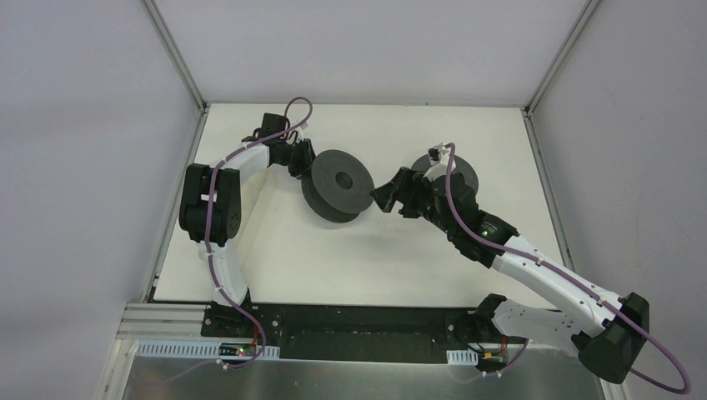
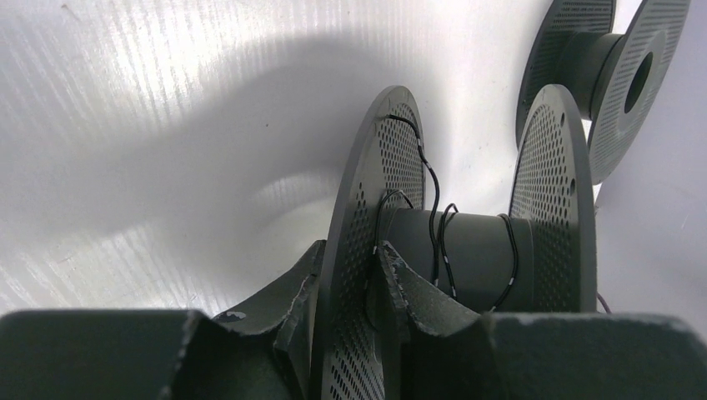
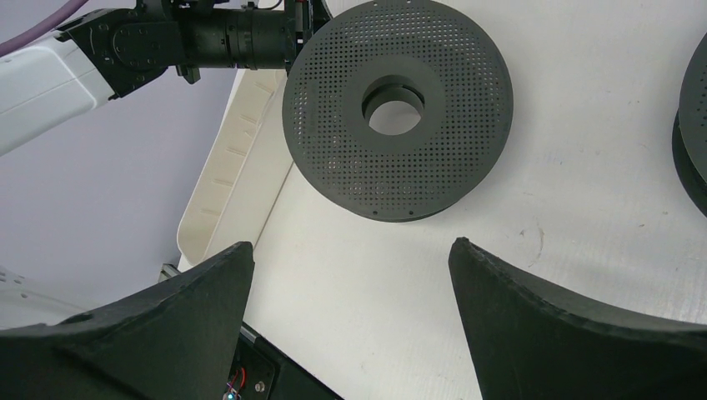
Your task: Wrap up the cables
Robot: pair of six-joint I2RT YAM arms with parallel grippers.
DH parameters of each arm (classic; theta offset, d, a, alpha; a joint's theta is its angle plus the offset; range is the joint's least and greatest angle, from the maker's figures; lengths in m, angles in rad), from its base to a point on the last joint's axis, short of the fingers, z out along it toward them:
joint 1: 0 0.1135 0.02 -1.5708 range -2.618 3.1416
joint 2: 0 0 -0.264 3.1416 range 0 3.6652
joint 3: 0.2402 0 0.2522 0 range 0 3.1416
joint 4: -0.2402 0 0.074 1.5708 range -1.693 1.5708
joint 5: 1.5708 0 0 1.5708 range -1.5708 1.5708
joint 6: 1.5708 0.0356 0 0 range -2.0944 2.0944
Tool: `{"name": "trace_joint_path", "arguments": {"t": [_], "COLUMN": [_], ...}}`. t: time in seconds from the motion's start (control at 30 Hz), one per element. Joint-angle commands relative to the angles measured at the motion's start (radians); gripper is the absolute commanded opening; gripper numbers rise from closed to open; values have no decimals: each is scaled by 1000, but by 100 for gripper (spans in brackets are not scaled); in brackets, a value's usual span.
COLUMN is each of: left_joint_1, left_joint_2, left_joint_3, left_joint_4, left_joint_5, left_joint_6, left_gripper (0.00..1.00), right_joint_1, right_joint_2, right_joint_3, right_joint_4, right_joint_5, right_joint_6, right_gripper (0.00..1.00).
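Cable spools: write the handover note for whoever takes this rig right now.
Left gripper: fingers straddle one flange of the left spool; whether it is clamped cannot be told.
Right gripper: open, empty, facing that spool.
Cable: a few slack turns on the left spool's hub, one strand running up to the flange rim.
Second spool: hub looks bare.
Done: a few slack turns are on.
Left: tighten the turns and finish the wrap.
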Motion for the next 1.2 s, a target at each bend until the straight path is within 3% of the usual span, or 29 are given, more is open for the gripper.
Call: {"name": "trace_joint_path", "arguments": {"t": [0.0, 0.57, 0.87, 1.17], "left_joint_1": [21, 55, -20, -87], "left_joint_2": [-11, 0, 48, 76], "left_joint_3": [31, 54, 79, 125], "left_joint_4": [-74, -127, -124, -109], "left_joint_5": [-13, 39, 22, 23], "left_joint_6": [61, 68, 55, 16], "left_gripper": [25, 22, 20, 20], "right_joint_1": [-3, -4, -3, -1], "right_joint_2": [-8, 15, 227, 436], "right_joint_3": [-10, -21, 1, 156], "right_joint_4": [13, 43, 135, 141], "right_joint_5": [3, 1, -7, -89], "right_joint_6": [2, 3, 32, -139], "right_gripper": [90, 90, 89, 90]}}
